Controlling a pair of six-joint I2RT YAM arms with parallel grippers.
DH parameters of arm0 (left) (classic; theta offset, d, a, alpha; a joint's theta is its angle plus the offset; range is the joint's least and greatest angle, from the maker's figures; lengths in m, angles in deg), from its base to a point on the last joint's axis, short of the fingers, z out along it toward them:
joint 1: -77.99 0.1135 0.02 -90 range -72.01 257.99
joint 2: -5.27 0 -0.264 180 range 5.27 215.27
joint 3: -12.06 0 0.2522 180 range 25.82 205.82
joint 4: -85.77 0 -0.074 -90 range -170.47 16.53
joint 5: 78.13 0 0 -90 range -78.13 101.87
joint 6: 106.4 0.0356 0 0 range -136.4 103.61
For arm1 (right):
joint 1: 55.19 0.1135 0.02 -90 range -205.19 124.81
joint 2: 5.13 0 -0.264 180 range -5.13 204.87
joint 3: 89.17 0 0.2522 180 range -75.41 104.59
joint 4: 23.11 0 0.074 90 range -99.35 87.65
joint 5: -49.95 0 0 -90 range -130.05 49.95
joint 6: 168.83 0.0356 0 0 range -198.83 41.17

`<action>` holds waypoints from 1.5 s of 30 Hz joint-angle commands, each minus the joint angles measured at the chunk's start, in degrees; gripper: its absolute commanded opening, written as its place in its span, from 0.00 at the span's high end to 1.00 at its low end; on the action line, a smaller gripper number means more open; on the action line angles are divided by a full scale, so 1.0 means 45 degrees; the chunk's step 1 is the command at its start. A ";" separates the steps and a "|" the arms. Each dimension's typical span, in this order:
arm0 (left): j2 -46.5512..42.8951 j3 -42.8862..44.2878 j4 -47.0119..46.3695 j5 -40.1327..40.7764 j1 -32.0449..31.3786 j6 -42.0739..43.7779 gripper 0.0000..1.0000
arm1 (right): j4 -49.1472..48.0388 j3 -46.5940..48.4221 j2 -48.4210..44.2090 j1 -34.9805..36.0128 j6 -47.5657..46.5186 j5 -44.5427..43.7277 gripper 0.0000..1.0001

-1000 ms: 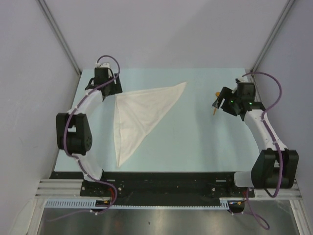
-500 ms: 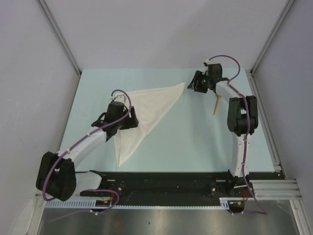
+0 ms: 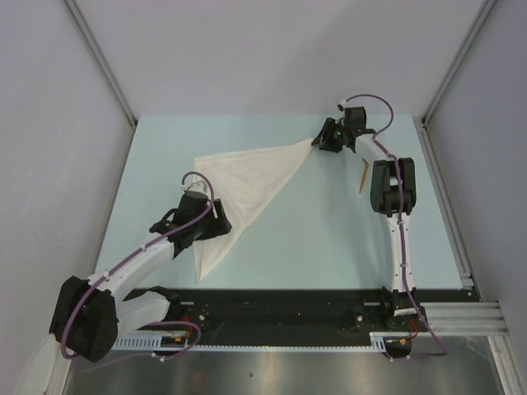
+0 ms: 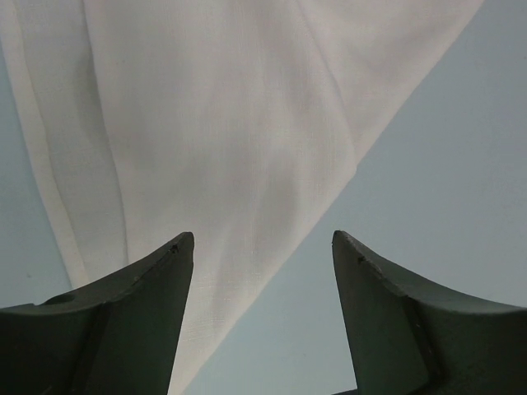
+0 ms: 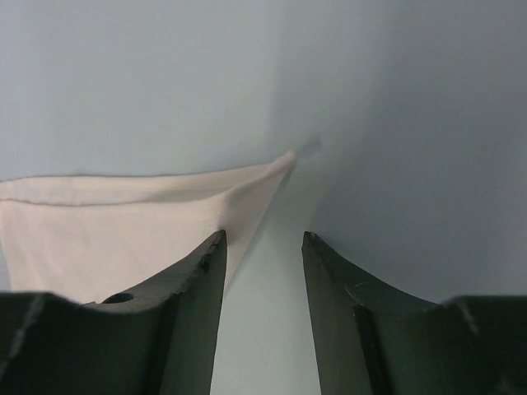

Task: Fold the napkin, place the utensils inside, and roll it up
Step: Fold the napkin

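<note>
As the overhead camera looks down, the napkin [image 3: 243, 181], folded into a cream triangle, lies flat on the left half of the pale blue tabletop [image 3: 329, 239]. The left claw [image 3: 216, 220] hovers over its near, narrowing end. The right claw [image 3: 319, 141] sits at its far right tip. The small orange-brown spoon [image 3: 363, 174] lies on bare tabletop to the right, apart from the cloth and beside the right arm. Plain grey walls [image 3: 247, 49] close the space on three sides.

From the left wrist, the claw's jaws stand wide apart with nothing between them. Woven cloth fills most of the view beneath, its edge running diagonally against blue surface.

From the right wrist, the jaws are apart with a narrower, empty gap. The napkin's pointed corner lies just ahead, near the middle of the view, not pinched.

The step in hand appears to be a further fold. It would go best if each claw pinches only the cloth's edge, catches both layers, lifts low, and moves in step, so the triangle does not slide or bunch on the smooth tabletop.
</note>
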 commanded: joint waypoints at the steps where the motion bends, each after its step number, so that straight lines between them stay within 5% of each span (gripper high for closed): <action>1: -0.0446 -0.0212 0.0243 -0.0237 -0.0216 -0.0502 0.28 | -0.0112 0.0914 0.0659 0.0040 0.0200 -0.0007 0.54; 17: -0.0760 -0.1053 -0.0088 -0.0550 -0.0510 -0.0952 0.28 | -0.0112 0.2749 0.2438 0.0314 0.1118 0.0052 0.60; 23: -0.0603 -0.1091 -0.0049 -0.0413 -0.0510 -0.0893 0.28 | -0.0053 0.2771 0.2614 0.0274 0.1548 -0.0203 0.78; 27: -0.0564 -0.1325 -0.0166 -0.0335 -0.0529 -0.0970 0.28 | -0.0598 0.1799 0.2167 0.0060 0.1977 -0.0261 1.00; 36: 0.0178 -0.1892 -0.0479 -0.0452 -0.1036 -0.1322 0.28 | -0.2220 -0.0080 0.0682 -0.0799 0.2134 -0.0847 1.00; 45: -0.0310 -0.2458 0.0008 -0.0413 -0.1232 -0.1420 0.28 | -0.2261 0.0172 0.0446 -0.1893 0.1940 -0.0692 1.00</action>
